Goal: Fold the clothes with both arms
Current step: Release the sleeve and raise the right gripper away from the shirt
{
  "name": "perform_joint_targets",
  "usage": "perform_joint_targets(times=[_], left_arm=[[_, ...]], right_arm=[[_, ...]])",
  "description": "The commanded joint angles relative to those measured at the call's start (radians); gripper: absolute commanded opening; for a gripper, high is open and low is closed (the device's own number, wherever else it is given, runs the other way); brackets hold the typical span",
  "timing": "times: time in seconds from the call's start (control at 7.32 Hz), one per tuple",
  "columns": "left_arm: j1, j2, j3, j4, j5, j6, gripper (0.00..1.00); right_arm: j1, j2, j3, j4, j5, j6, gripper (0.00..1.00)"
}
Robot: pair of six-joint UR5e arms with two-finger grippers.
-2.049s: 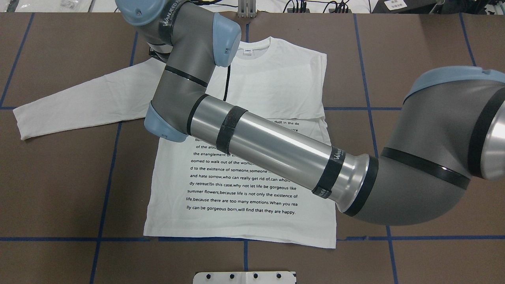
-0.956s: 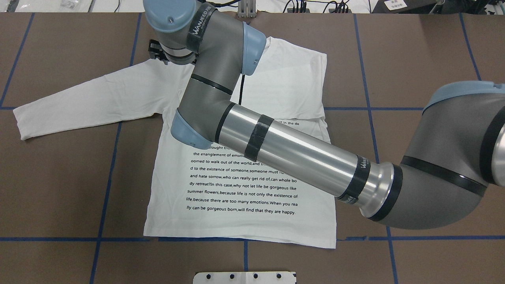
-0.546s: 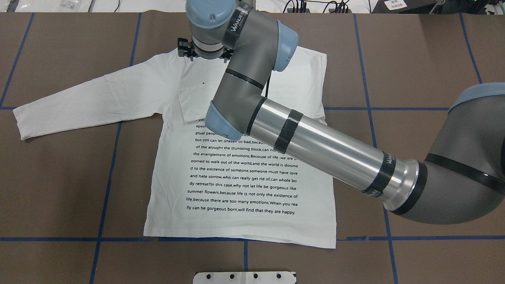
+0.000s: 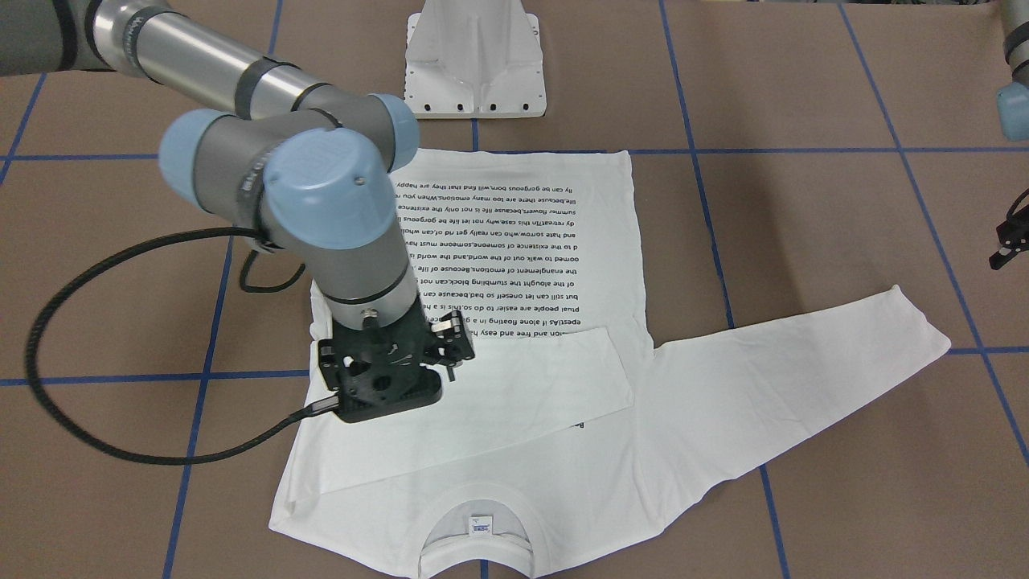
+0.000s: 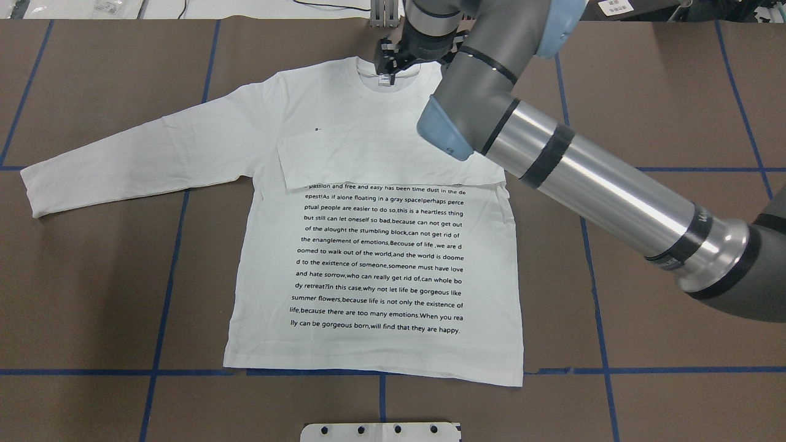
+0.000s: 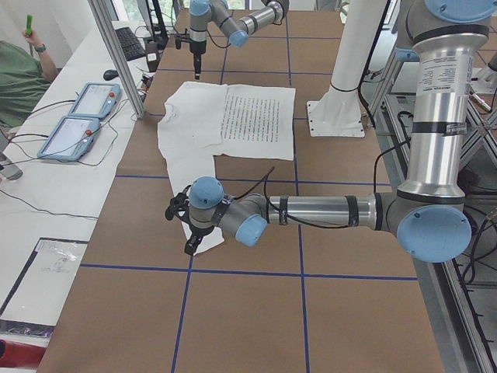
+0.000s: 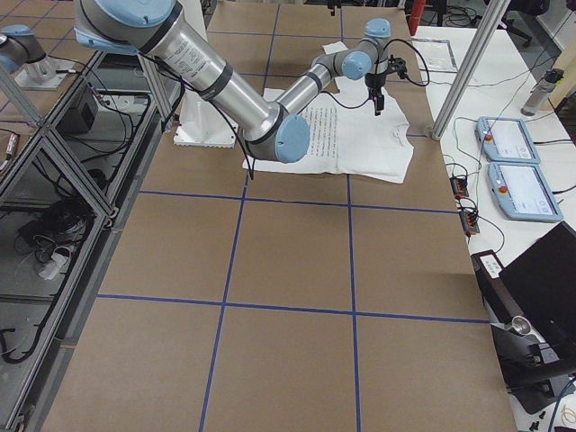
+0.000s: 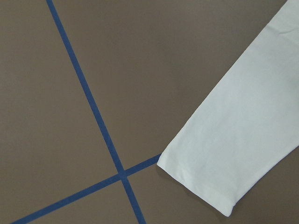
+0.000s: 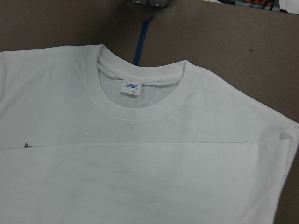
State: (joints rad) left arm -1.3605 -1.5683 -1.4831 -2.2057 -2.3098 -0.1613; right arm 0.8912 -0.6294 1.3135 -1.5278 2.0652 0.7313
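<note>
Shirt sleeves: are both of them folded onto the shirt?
No, the folded sleeve lies across the shirt, but the other sleeve stretches out flat on the table.

The fingertips of the right arm's black two-finger gripper (image 4: pixel 384 376) are being hidden under its own mount and wrist. The left arm's black gripper (image 4: pixel 1010 238) is being cut off at the front-facing view's 3 o'clock edge. On the large white long-sleeved T-shirt (image 5: pixel 374 258), the 1 o'clock shoulder is being covered overhead by the grey-and-silver right arm (image 5: pixel 589 184), and the top text lines are being hidden under the folded-over sleeve (image 5: pixel 381 158).
</note>
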Motion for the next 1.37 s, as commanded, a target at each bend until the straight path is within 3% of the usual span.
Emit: perform_joint_targets(times=[0.0, 0.27, 0.68, 1.23], left_arm=[[0.053, 0.016, 0.035, -0.126, 0.029, -0.110, 1.00], [0.086, 0.031, 0.082, -0.172, 0.056, -0.110, 1.00], [0.213, 0.034, 0.110, -0.265, 0.079, -0.214, 1.00], [0.293, 0.021, 0.113, -0.295, 0.125, -0.253, 1.00]], right_arm=[[0.122, -0.180, 0.146, -0.032, 0.101, -0.172, 1.00], [0.219, -0.329, 0.212, -0.034, 0.165, -0.370, 1.00], [0.323, -0.517, 0.292, -0.034, 0.217, -0.440, 1.00], [0.333, -0.559, 0.334, -0.032, 0.217, -0.474, 1.00]])
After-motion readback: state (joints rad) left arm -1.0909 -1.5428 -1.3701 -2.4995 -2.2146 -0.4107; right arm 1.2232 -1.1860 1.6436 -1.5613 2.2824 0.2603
